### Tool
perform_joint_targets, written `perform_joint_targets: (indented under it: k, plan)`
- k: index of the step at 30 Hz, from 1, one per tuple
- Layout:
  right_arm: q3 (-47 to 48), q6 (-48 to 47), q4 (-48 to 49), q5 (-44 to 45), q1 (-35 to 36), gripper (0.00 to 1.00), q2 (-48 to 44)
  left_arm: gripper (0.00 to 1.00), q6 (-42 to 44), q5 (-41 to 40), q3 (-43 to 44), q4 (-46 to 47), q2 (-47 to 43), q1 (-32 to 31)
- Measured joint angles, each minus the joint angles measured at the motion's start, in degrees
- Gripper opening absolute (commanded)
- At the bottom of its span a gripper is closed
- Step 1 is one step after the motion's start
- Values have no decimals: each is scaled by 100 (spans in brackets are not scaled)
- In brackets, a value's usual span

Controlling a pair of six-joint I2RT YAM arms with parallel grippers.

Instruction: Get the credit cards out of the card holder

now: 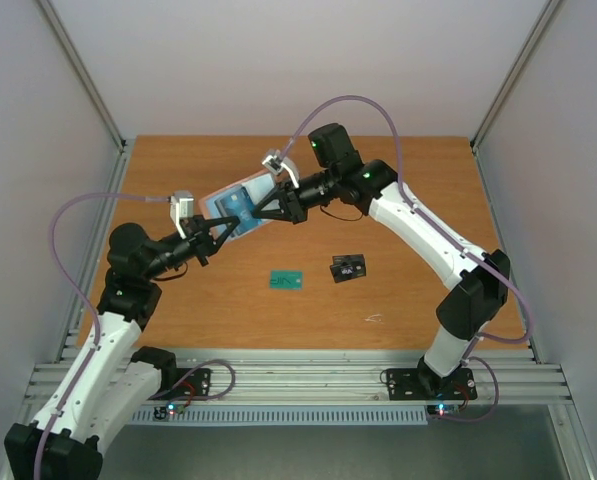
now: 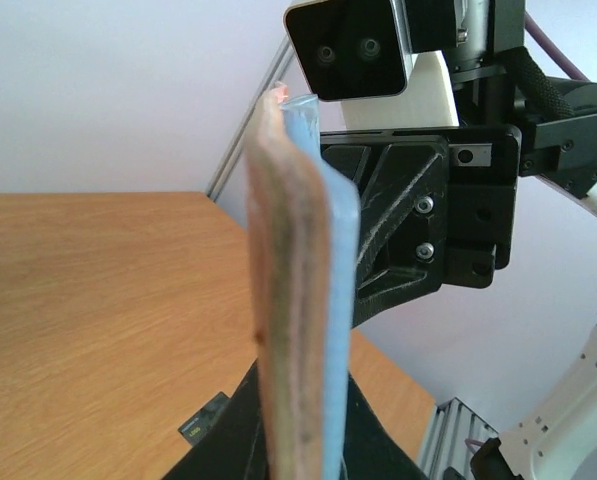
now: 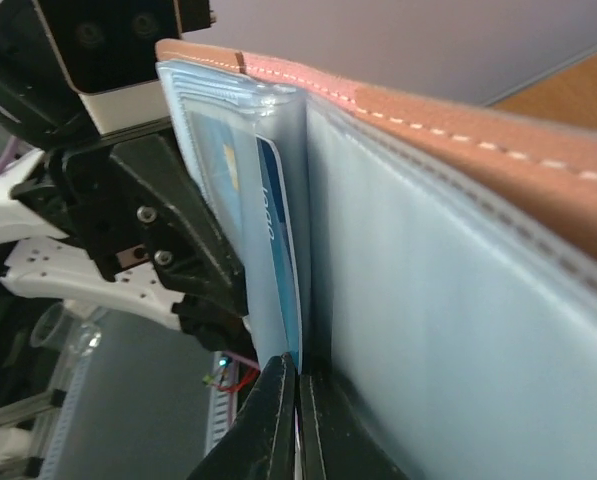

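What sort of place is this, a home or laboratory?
Likely a robotics lab: a wooden table boxed in by white panels, an aluminium rail base, and a left arm and right arm holding a card holder.

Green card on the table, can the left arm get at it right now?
Probably not yet: nothing covers the green card, but the left end effector is shut on the card holder, held aloft.
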Motion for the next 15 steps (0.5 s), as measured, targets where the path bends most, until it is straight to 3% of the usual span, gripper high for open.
perform_joint_targets:
  k: [3, 8, 15]
  plan:
    - [17, -140, -146, -197, -33, 1, -50, 13, -44, 153, 0, 107, 28, 4]
    - [17, -323, -293, -385, -57, 1, -197, 20, -96, 299, 0, 280, 31, 2]
    - [17, -575, -658, -400, -157, 1, -339, 17, -125, 387, 0, 326, 31, -17]
